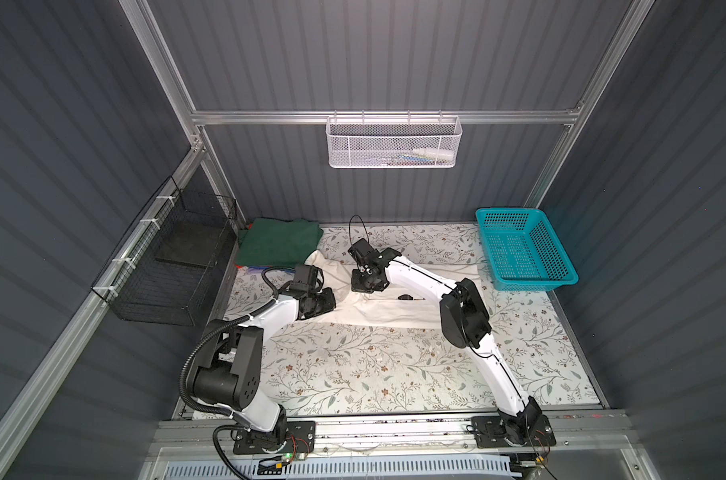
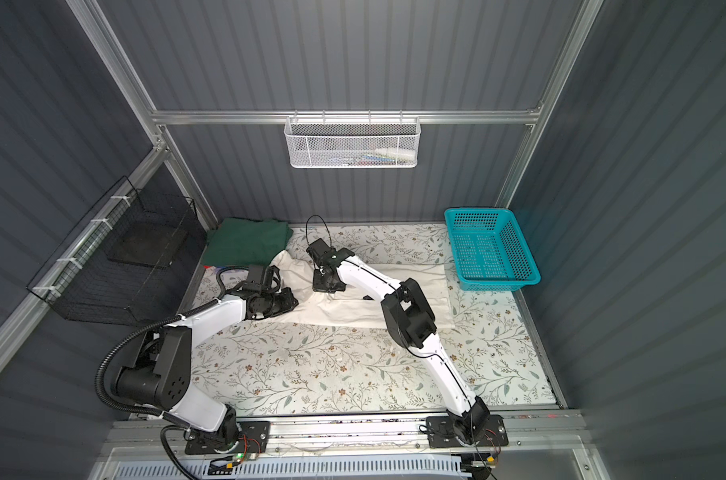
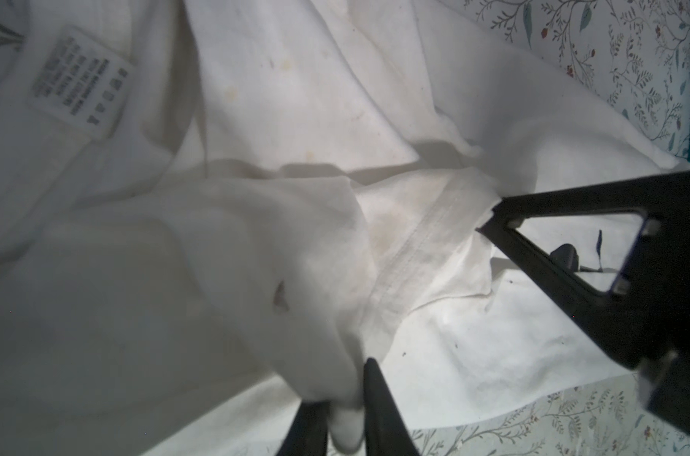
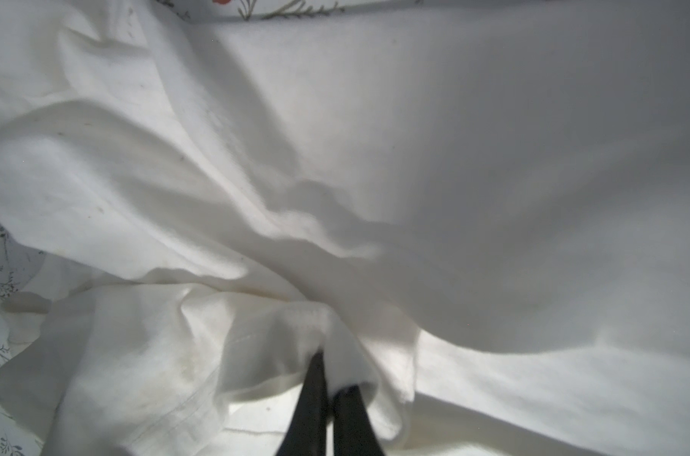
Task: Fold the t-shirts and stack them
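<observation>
The white tee (image 1: 398,309) lies rumpled across the back half of the floral worktop (image 1: 353,374). One end reaches the folded green tee (image 1: 278,241) in the back left corner, and the other lies near the teal basket (image 1: 523,249). Both arms work at the end by the green tee.

The left fingers (image 3: 377,395) are drawn close together with a bunched fold of white cloth pinched between them. The care label (image 3: 78,79) at the collar lies near, so this grip seems to sit by the shoulder. The right fingers (image 4: 313,395) are pressed all but together on a stitched hem — likely a sleeve edge — just beside the left grip.

The step looks like spreading or turning in this sleeve end before the main folds. To do it well, both grips should rise together and draw apart gently until the cloth between them goes taut — no further, or the thin pinches may slip. A low lift would leave the far end flat, and the path should avoid the green stack.
</observation>
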Motion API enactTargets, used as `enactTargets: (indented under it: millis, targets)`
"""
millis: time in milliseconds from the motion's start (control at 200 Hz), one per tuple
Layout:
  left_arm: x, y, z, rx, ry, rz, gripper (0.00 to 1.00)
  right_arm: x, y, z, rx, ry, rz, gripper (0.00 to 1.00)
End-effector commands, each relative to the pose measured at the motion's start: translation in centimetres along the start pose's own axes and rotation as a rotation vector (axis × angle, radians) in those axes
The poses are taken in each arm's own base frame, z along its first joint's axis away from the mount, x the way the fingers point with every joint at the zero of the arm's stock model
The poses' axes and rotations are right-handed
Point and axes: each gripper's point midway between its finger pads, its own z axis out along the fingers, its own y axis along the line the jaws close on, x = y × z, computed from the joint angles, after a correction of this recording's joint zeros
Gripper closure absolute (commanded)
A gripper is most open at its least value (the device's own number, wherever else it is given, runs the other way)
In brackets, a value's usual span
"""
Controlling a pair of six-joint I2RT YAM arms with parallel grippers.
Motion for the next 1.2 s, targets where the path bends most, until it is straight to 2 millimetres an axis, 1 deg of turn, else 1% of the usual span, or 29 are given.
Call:
enactTargets:
  millis: [0,40,165,330,410,520,690,841,896,986,1016,1056,1066,1076,1096,1171,1191]
  targets:
    - [-1.1,-0.7,-0.2,0.008,-0.017,0.013,0.93,0.1,-0.6,0.0,0.017,0.005,0.0,0.93]
    - [-1.4,-0.5,-0.3,-0.003,-0.027,0.013,0.97,0.2,-0.7,0.1,0.018,0.007,-0.001,0.93]
    - [-2.4,0.0,-0.2,-0.05,-0.052,0.01,1.0,0.4,-0.9,0.3,0.025,0.011,-0.002,0.93]
    - [-4.4,0.5,0.3,-0.087,-0.085,-0.001,1.0,0.4,-1.9,0.5,0.063,-0.003,0.004,0.93]
    - [-5.6,1.1,0.4,-0.112,-0.097,-0.016,1.0,0.2,-1.7,0.4,0.055,-0.01,-0.013,0.92]
    - [-6.9,1.2,0.7,-0.101,-0.109,-0.032,1.0,0.1,-1.8,0.3,0.061,-0.015,-0.018,0.92]
    - [-8.1,2.1,0.8,-0.112,-0.122,-0.078,1.0,-0.2,-2.3,0.3,0.088,-0.039,-0.024,0.92]
    - [-9.1,2.1,1.2,-0.106,-0.132,-0.087,1.0,-0.8,-2.7,0.1,0.106,-0.06,-0.025,0.85]
    - [-9.4,2.2,1.5,-0.106,-0.129,-0.091,1.0,-1.1,-3.1,-0.1,0.121,-0.072,-0.021,0.87]
    - [-9.7,2.2,2.0,-0.103,-0.121,-0.094,1.0,-1.4,-3.1,-0.4,0.104,-0.09,-0.028,0.87]
    - [-9.8,2.1,2.2,-0.1,-0.119,-0.096,1.0,-1.5,-3.1,-0.6,0.101,-0.093,-0.027,0.85]
    - [-10.0,2.0,2.3,-0.094,-0.117,-0.098,1.0,-1.7,-3.2,-0.8,0.099,-0.099,-0.026,0.8]
    - [-10.0,2.0,2.3,-0.094,-0.115,-0.099,0.98,-1.7,-3.2,-0.8,0.099,-0.099,-0.027,0.79]
    - [-10.0,2.0,2.3,-0.093,-0.115,-0.1,0.94,-1.8,-3.2,-0.9,0.098,-0.102,-0.027,0.79]
    - [-10.1,1.9,2.3,-0.09,-0.113,-0.1,0.91,-1.9,-3.3,-0.9,0.101,-0.104,-0.027,0.77]
    - [-10.5,1.6,2.2,-0.08,-0.123,-0.099,0.9,-2.2,-3.4,-1.2,0.095,-0.112,-0.031,0.69]
    - [-10.6,1.5,2.2,-0.078,-0.127,-0.099,0.87,-2.3,-3.4,-1.3,0.094,-0.114,-0.031,0.68]
